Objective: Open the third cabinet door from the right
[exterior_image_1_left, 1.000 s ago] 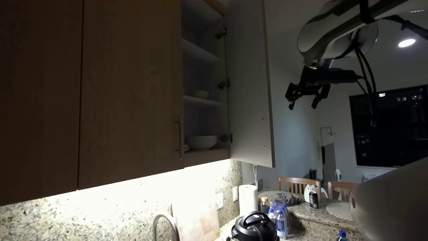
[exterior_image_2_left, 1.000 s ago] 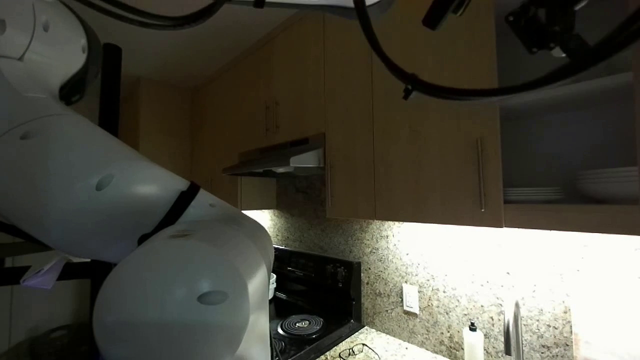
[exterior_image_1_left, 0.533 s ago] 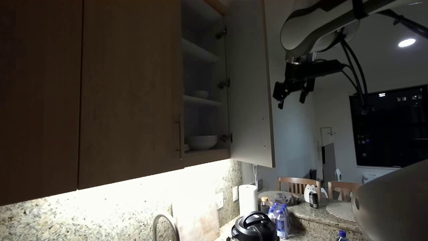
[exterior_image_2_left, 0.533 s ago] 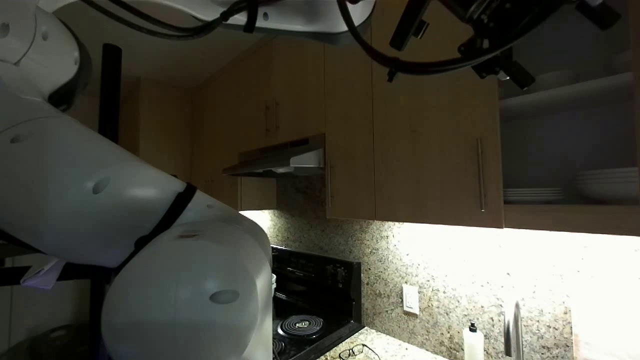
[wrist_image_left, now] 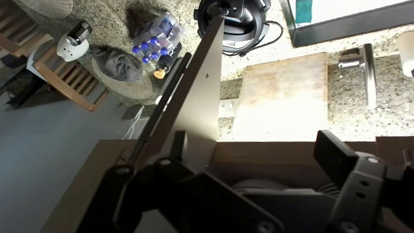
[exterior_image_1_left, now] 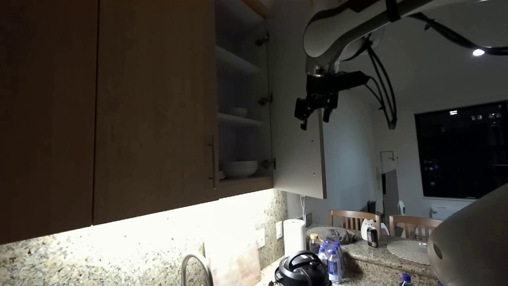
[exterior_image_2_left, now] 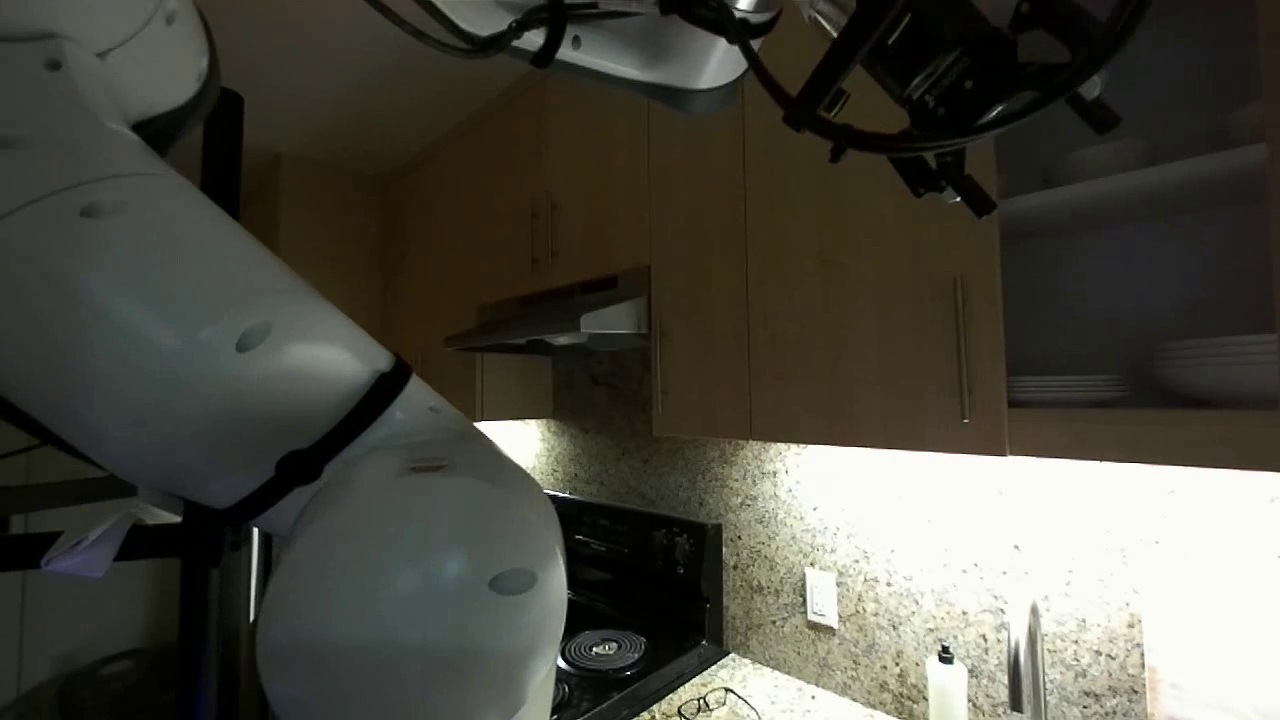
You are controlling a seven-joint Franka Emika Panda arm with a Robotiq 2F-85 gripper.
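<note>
The third cabinet door from the right (exterior_image_2_left: pixel 700 250) is a tall, narrow light-brown panel lying flush with the cabinet front. Its slim metal bar handle (exterior_image_2_left: pixel 658 366) sits low on the left edge. In an exterior view its right part (exterior_image_1_left: pixel 47 111) fills the left border and the handle is out of frame. The wrist view does not include this door. My gripper (exterior_image_1_left: pixel 315 122) hangs well to the right of it, beside the inner face of a swung-out door. Both fingers are spread wide in the wrist view, with nothing held between them (wrist_image_left: pixel 255 145).
A wider flush door (exterior_image_2_left: pixel 870 300) has its handle (exterior_image_2_left: pixel 962 350) low on the right. Beside it a swung-out door (exterior_image_1_left: pixel 297 163) projects into the room, close to my gripper. The uncovered shelves hold bowls (exterior_image_1_left: pixel 240 169). A range hood (exterior_image_2_left: pixel 570 310) adjoins the narrow door.
My gripper has moved left in both exterior views and now overlaps the swung-out door in one of them. Its fingers have stayed spread. All the doors look unmoved.
</note>
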